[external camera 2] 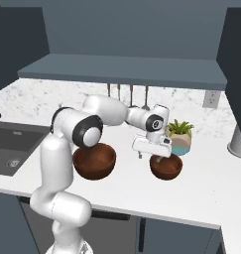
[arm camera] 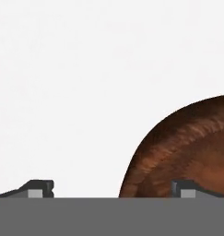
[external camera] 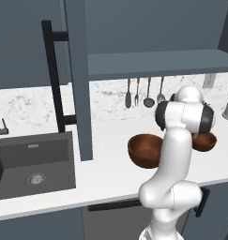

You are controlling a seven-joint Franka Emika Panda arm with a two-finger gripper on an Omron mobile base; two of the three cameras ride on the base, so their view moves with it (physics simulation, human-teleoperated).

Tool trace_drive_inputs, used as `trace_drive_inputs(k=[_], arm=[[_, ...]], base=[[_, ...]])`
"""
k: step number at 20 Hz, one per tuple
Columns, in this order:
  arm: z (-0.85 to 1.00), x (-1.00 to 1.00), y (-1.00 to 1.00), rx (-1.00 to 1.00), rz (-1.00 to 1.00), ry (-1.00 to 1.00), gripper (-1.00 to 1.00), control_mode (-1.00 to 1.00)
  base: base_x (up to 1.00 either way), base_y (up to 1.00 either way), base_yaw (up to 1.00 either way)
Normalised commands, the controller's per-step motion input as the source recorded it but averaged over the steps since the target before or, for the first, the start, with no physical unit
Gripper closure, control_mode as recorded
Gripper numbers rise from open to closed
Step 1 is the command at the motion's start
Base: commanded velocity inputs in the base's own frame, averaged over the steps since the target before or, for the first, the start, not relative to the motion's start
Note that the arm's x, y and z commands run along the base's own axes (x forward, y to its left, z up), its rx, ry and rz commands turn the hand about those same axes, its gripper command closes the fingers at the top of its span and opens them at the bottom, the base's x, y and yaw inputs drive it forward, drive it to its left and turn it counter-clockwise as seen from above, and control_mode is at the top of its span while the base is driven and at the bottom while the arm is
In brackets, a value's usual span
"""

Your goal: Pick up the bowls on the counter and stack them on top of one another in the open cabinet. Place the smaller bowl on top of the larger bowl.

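The larger bowl (external camera: 144, 150) (external camera 2: 94, 161), glossy reddish-brown wood, sits on the white counter (external camera: 110, 140) (external camera 2: 201, 193) just in front of my arm. A smaller brown bowl (external camera: 205, 141) (external camera 2: 166, 166) (arm camera: 187, 152) rests to its right. My gripper (external camera 2: 150, 156) (arm camera: 113, 190) hangs open over the smaller bowl's left rim, one fingertip (arm camera: 39, 189) outside it above bare counter, the other above the bowl. Above, the slate-blue cabinet shelf (external camera: 157, 63) (external camera 2: 122, 72) is bare, and its door (external camera: 80, 79) stands open.
The door's black bar handle (external camera: 54, 75) juts out over the dark sink (external camera: 33, 164) (external camera 2: 8, 149). Utensils (external camera: 143, 93) (external camera 2: 129, 94) hang on the back wall. A potted plant (external camera 2: 180, 136) stands behind the smaller bowl, a grey cone-shaped object (external camera 2: 238, 139) at far right.
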Motion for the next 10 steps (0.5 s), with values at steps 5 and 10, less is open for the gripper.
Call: trace_drive_inputs(k=[5, 10], arm=[[-0.21, 0.21, -0.16, 0.0, 0.01, 0.0, -1.0, -1.0], [-0.07, 0.19, -0.1, 0.0, 0.0, 0.0, -1.0, -1.0]], base=[[0.0, 0.0, 0.0], [0.0, 0.0, 0.0]])
